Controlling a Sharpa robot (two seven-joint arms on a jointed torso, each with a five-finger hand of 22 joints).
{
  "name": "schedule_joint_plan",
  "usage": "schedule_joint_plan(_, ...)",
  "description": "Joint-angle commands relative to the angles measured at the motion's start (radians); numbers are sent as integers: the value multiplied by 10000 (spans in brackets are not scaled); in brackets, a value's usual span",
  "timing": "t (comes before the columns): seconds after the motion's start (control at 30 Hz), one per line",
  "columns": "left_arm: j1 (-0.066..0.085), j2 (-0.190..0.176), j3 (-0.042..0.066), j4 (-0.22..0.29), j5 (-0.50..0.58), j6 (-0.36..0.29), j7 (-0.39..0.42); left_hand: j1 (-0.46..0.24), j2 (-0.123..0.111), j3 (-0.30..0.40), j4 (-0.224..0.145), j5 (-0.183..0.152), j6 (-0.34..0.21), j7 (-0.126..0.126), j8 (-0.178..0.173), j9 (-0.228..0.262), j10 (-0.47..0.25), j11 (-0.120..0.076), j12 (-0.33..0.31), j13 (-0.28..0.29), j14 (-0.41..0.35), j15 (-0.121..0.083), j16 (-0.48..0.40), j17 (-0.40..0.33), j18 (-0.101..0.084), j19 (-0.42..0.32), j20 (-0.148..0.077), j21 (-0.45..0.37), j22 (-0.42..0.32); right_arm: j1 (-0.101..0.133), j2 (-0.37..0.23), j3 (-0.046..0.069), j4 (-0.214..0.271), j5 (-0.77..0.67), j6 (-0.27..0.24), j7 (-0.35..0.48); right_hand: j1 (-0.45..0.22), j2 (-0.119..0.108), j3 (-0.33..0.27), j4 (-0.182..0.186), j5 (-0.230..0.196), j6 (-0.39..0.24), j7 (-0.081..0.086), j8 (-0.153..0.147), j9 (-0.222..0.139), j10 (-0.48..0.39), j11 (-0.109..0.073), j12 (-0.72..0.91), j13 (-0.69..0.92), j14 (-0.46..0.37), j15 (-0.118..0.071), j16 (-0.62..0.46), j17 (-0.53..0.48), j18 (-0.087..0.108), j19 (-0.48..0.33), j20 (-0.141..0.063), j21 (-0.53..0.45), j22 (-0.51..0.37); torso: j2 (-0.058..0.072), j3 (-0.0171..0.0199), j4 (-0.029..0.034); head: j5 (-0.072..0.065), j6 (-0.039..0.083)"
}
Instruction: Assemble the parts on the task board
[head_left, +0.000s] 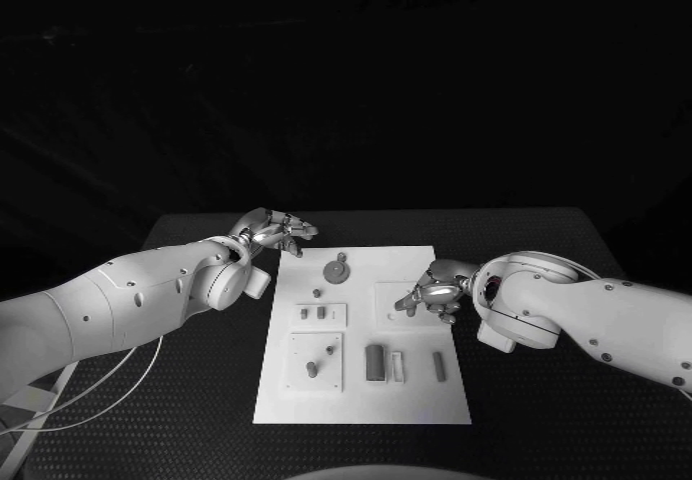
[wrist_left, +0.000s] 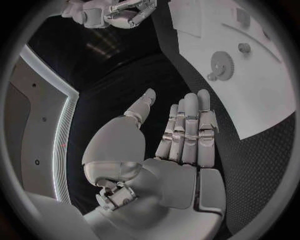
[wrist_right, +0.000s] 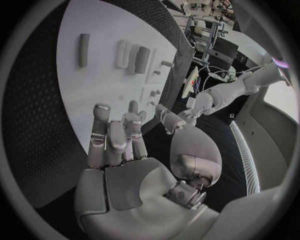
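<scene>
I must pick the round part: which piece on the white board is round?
The gear-like disc near the board's far edge; the other pieces are small pegs or bars.

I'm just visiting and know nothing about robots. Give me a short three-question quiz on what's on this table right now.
1. True or false: the left robot hand holds a part.
2. Which piece lies nearest the far edge of the task board? A) the round gear-like part B) the dark upright block C) the slim bar
3. Fill in: the right robot hand hovers over the board's ____ side, seen from the head view.

Key
1. False; its fingers are spread and hold nothing.
2. A
3. right
</scene>
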Motion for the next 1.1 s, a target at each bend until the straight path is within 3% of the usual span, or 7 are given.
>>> schedule_joint_plan(0.03,7,10,7,-3,49,121,92,-50,36,-42,-2,-45,-59,6,17,-16,-56,2,-13,-15,-81,8,-51,13,198,41,-34,-56,16,6,-170,-3,83,-145,308,16,108,240,-108,-243,-18,85,83,64,52,-23,-6,5,-16,-74,-53,-53,-32,131,-71,27,-45,127,5,20,6,-29,-3)
schedule_joint_plan(0.13,6,-21,7,0,49,99,108,-44,39,-52,-3,-45,-92,20,5,-26,47,-24,46,18,-81,-11,-55,20,199,43,-37,-61,18,4,-390,-10,118,-30,1346,-276,106,374,-252,-390,-21,133,66,106,118,-13,-20,6,-27,-78,-61,-62,-84,131,-81,56,-61,118,10,15,-6,-55,9)
schedule_joint_plan(0.23,5,-30,6,-6,49,96,120,-44,41,-54,-2,-45,-97,22,3,-28,60,-27,53,22,-81,-14,-56,21,199,44,-37,-62,19,3,-588,-73,182,-245,1634,-379,85,359,-312,-446,-20,177,49,153,184,-32,-35,-10,-37,-122,-69,-80,-151,131,-106,72,-83,111,14,28,-15,-48,-15)
schedule_joint_plan(0.37,0,-22,6,10,49,128,152,-45,42,-55,-1,-46,-99,23,3,-29,59,-27,52,23,-80,-15,-56,22,199,45,-38,-62,19,-5,-757,-228,283,-834,1917,-525,75,335,-371,-504,-21,288,2,279,345,-27,-77,24,-19,-83,-99,-63,-101,131,-100,82,-91,108,9,41,-27,-196,-9)
schedule_joint_plan(0.57,2,-54,6,-10,49,132,138,-60,53,-64,5,-45,-106,28,2,-32,24,-21,31,17,-80,-11,-59,25,196,46,-38,-65,20,-116,-1017,-469,413,-1160,2563,-657,-39,240,-403,-412,-22,268,-42,429,666,-49,-121,52,5,-85,-146,-47,-105,131,-95,87,-118,96,11,6,4,-264,-12)
schedule_joint_plan(0.77,1,-32,6,-3,49,187,125,-86,70,-76,13,-46,-107,29,6,-34,-17,-10,8,9,-82,-2,-64,29,193,45,-36,-70,20,-455,-990,-494,373,-1398,2349,-678,-133,243,-393,-305,-20,216,-44,449,780,-72,-123,41,3,-125,-151,-48,-152,131,-110,91,-137,94,17,-4,4,-323,6)
schedule_joint_plan(1.1,2,-74,6,9,49,198,106,-119,84,-90,18,-46,-111,31,7,-37,-45,-1,-4,4,-85,6,-68,32,192,42,-34,-75,19,-653,-901,-514,223,-1754,2005,-762,-171,176,-374,-234,-20,230,-61,486,890,-52,-140,55,6,-29,-161,-8,-12,131,-79,77,-121,104,10,-25,33,-348,-60)
